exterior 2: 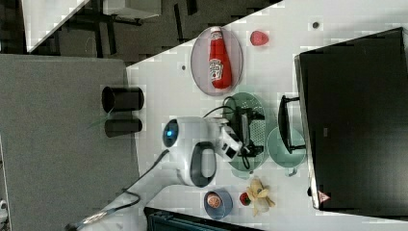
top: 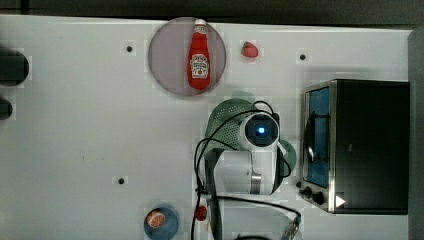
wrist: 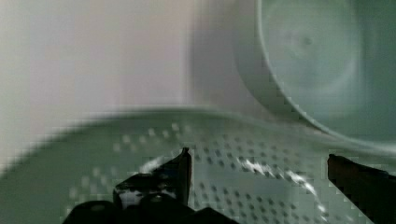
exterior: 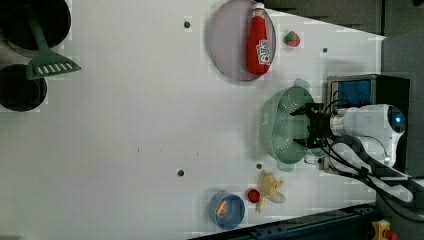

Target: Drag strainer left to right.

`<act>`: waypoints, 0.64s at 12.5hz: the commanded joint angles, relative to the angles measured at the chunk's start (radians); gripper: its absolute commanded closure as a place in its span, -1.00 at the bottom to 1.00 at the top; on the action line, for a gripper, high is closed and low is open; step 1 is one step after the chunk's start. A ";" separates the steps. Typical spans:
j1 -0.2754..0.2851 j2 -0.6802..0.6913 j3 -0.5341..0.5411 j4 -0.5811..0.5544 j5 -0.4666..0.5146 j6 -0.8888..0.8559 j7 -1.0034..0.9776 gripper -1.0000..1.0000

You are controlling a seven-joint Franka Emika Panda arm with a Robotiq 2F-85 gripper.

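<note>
The strainer (exterior: 280, 127) is a pale mint-green oval colander with many small holes; it sits on the white table just in front of the toaster oven. It appears too in the top view as the strainer (top: 225, 122), partly under my arm, and in the right view as the strainer (exterior 2: 255, 113). My gripper (exterior: 296, 127) hangs over the bowl, open, nothing between its fingers. In the wrist view, the gripper (wrist: 259, 163) has both dark fingertips (wrist: 182, 168) spread above the holed bowl of the strainer (wrist: 233, 140). A round mint-green cup (wrist: 317, 60) stands right beside the rim.
A black toaster oven (top: 370, 145) stands close behind strainer and cup (exterior 2: 286, 147). A grey-purple plate (top: 167, 60) carries a ketchup bottle (top: 199, 57); a strawberry (top: 250, 49) lies near it. A banana (exterior: 270, 192), a red fruit (exterior: 253, 195) and a blue bowl (exterior: 226, 210) sit near the table edge.
</note>
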State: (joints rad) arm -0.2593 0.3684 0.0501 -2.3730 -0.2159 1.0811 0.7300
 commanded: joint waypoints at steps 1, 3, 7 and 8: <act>0.025 -0.190 0.068 0.043 -0.014 -0.049 -0.250 -1.00; 0.025 -0.297 0.089 0.102 -0.013 -0.215 -0.348 -1.00; 0.027 -0.430 0.125 0.326 0.051 -0.680 -0.410 -1.00; 0.028 -0.448 0.128 0.384 0.102 -0.785 -0.451 -1.00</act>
State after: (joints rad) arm -0.2168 -0.0908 0.1771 -2.0137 -0.1196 0.3616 0.3677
